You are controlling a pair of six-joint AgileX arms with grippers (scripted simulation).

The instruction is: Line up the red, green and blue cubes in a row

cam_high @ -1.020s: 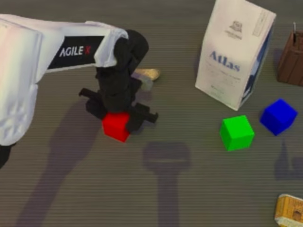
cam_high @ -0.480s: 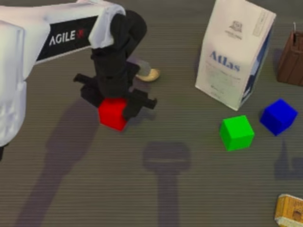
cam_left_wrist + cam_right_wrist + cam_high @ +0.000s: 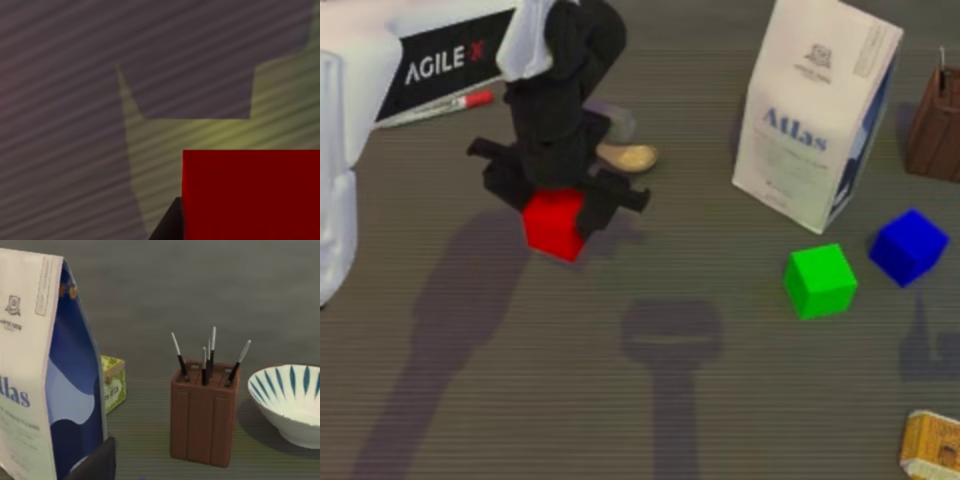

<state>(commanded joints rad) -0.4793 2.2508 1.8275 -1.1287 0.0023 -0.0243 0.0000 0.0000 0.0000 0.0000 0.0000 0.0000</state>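
Note:
My left gripper (image 3: 558, 205) is shut on the red cube (image 3: 552, 224) and holds it above the table at centre left. In the left wrist view the red cube (image 3: 250, 195) fills the corner, flush against one dark finger (image 3: 170, 226). The green cube (image 3: 820, 281) rests on the table at the right. The blue cube (image 3: 909, 246) sits just right of it, a little farther back. My right arm is outside the top view. Only a dark sliver of the right gripper (image 3: 97, 464) shows in its wrist view, near the bag.
A white "Atlas" bag (image 3: 815, 115) stands behind the green cube. A brown holder with brushes (image 3: 935, 125) is at the far right, a yellow box (image 3: 932, 445) at the front right. A tan object (image 3: 628, 156) and a red marker (image 3: 450, 103) lie by the left arm. A patterned bowl (image 3: 290, 402) sits beside the holder.
My left gripper has risen with the red cube and drifted back and slightly left. The red marker has come into view from under the arm. The green and blue cubes have not moved.

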